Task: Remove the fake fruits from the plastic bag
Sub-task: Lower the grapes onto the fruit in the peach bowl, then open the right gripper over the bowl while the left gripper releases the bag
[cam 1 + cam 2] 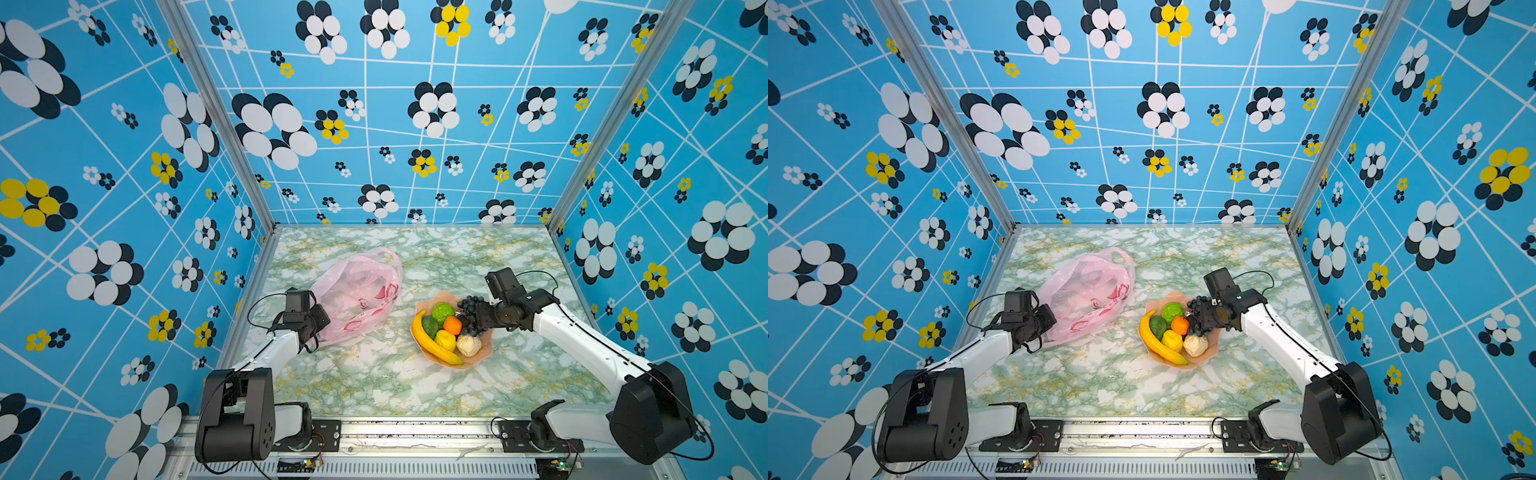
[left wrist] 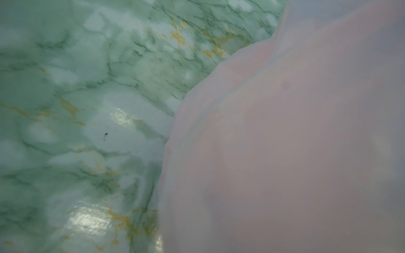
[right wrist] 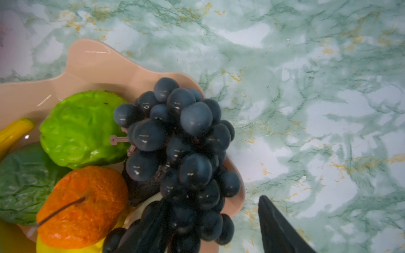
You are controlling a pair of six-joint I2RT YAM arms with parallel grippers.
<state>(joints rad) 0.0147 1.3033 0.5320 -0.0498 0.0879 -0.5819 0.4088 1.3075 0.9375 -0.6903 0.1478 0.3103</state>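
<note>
On the dish (image 1: pixel 444 296) edge nearest the right gripper (image 1: pixel 478 319), the grape bunch (image 3: pixel 186 142) rests among the other fake fruits (image 1: pixel 442 328), the fingers (image 3: pixel 278 227) spread and released. Left of the dish, the left gripper (image 1: pixel 320 322) is clenched on the plastic bag (image 1: pixel 357 286), likely anchoring it.

I get bright, even light in both top views; it seems to fall from above, leaving only soft, short shadows beside the dish (image 1: pixel 442 297). The wide lens bows the patterned walls (image 1: pixel 104 166) outward near the edges. From the left wrist I see the plastic bag (image 2: pixel 295 153) as a featureless pink blur, too close to focus, and the table (image 2: pixel 65 65) is soft as well, with white glare patches on its gloss. The right wrist picture is sharper: the grape bunch (image 3: pixel 186 142) carries small crisp highlights, though the grapes nearest the lens blur.
</note>
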